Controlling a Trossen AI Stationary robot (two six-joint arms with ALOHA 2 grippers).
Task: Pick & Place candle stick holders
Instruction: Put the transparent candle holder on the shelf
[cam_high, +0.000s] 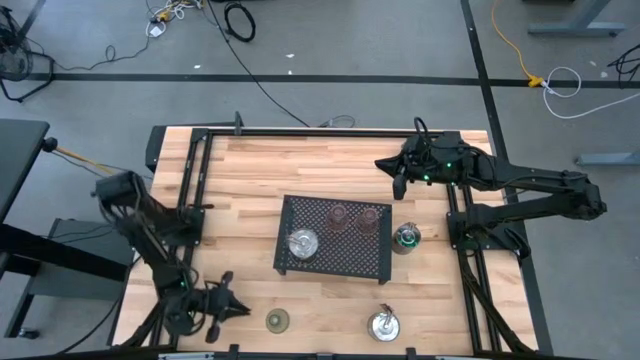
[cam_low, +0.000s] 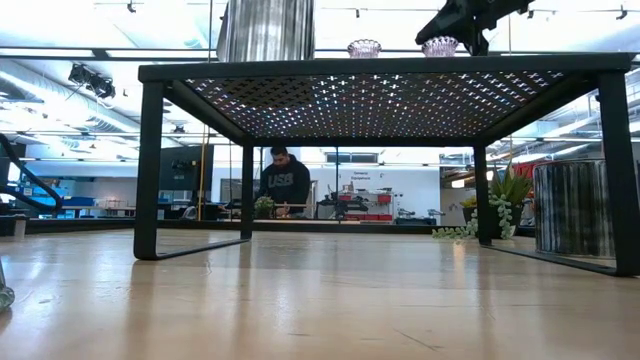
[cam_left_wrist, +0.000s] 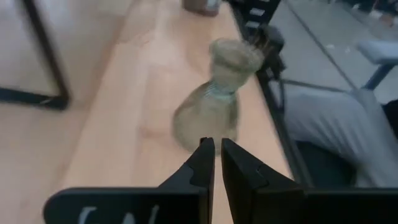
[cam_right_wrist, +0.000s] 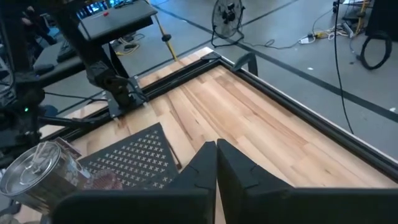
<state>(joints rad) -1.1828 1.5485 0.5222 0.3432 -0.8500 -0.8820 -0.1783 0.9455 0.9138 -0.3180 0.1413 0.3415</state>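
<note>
left wrist view: olive-green holder (cam_left_wrist: 219, 93) blurred beyond left jaws (cam_left_wrist: 215, 148), nearly closed, empty; right jaws (cam_right_wrist: 216, 148) likewise.

Two dark jointed arms; right arm (cam_high: 520, 185) shows small green lights.

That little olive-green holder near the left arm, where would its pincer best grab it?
Probably at the narrow waist of the olive-green holder, between the flared top and the wide round base. It stands upright on the table, so the left pincer, shut just beside it, could open and come in level from the side.
</note>
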